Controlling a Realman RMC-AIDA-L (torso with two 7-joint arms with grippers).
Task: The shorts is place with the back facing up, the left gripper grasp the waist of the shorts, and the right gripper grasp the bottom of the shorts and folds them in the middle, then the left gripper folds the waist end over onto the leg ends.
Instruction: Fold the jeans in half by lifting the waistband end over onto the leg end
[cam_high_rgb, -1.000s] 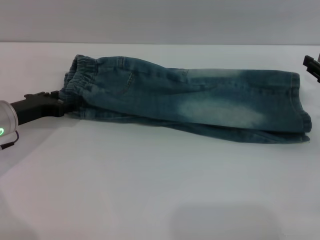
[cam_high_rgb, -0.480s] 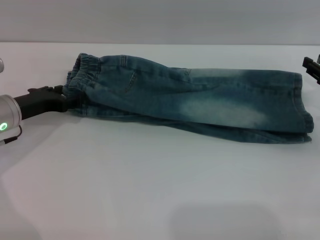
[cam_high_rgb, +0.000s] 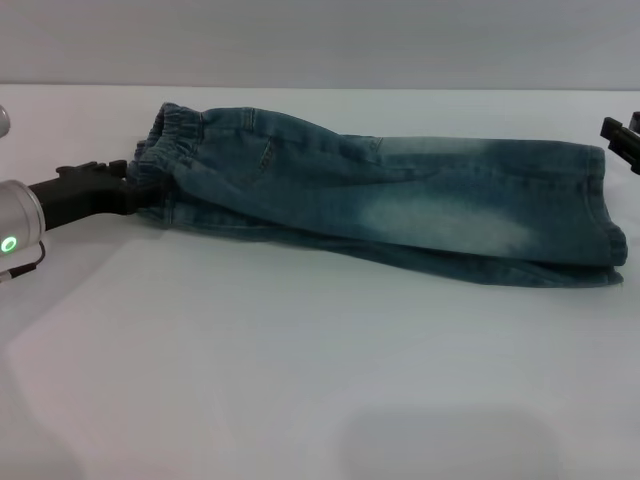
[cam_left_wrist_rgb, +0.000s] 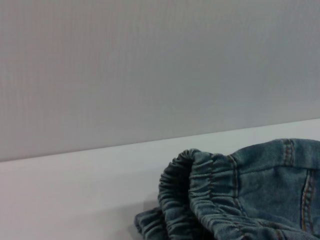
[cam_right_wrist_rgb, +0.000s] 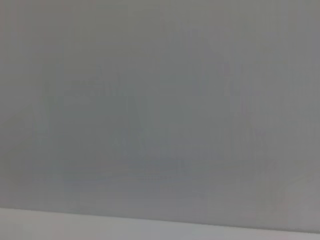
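Observation:
The faded blue-green denim shorts (cam_high_rgb: 400, 195) lie folded lengthwise across the white table (cam_high_rgb: 300, 380), one layer over the other. The gathered elastic waist (cam_high_rgb: 165, 140) is at the left end, and the straight leg ends (cam_high_rgb: 608, 220) are at the right. My left gripper (cam_high_rgb: 135, 190), black on a silver wrist with a green light, is shut on the lower corner of the waist. The left wrist view shows the ruched waist (cam_left_wrist_rgb: 200, 195) close up, slightly raised. Only the black tip of my right gripper (cam_high_rgb: 622, 140) shows at the right edge, just beyond the leg ends and apart from them.
A grey wall (cam_high_rgb: 320, 40) runs behind the table's far edge. Bare white tabletop stretches in front of the shorts. The right wrist view shows only grey wall and a strip of table.
My left gripper has risen a little and drawn the waist corner up and slightly right. The right gripper tip has barely shifted.

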